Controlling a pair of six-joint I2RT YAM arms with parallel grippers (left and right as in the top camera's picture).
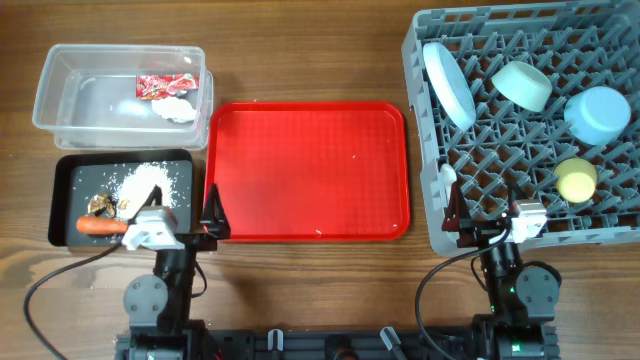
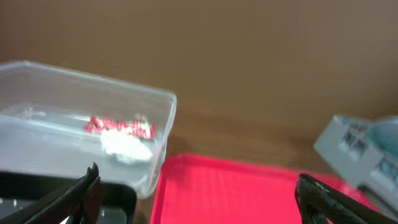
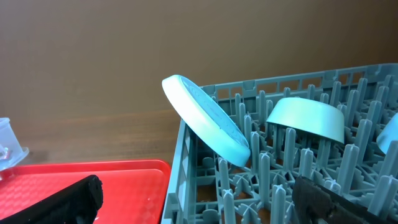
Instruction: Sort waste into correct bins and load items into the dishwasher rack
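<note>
The clear tub (image 1: 60, 55) at the back left holds the red wrapper (image 1: 165, 85) and white tissue (image 1: 178, 108). The black tray (image 1: 70, 170) holds rice crumbs (image 1: 145, 180), a brown scrap (image 1: 102, 204) and the carrot (image 1: 100, 226). The grey rack (image 1: 425, 60) holds the blue plate (image 1: 447, 85), two bowls (image 1: 522, 85) (image 1: 598, 112), the yellow cup (image 1: 576, 180) and a small white piece (image 1: 447, 177) that may be the spoon. My left gripper (image 1: 213, 215) (image 2: 202, 199) is open and empty at the red tray's left front corner. My right gripper (image 1: 455, 215) (image 3: 199, 202) is open and empty at the rack's front left corner.
The flat red tray (image 1: 310, 170) lies in the middle with a few white specks on it. In the left wrist view the tub (image 2: 161, 99), wrapper (image 2: 121, 127) and tissue (image 2: 127, 146) lie ahead. In the right wrist view the plate (image 3: 205, 121) leans on the rack's pegs.
</note>
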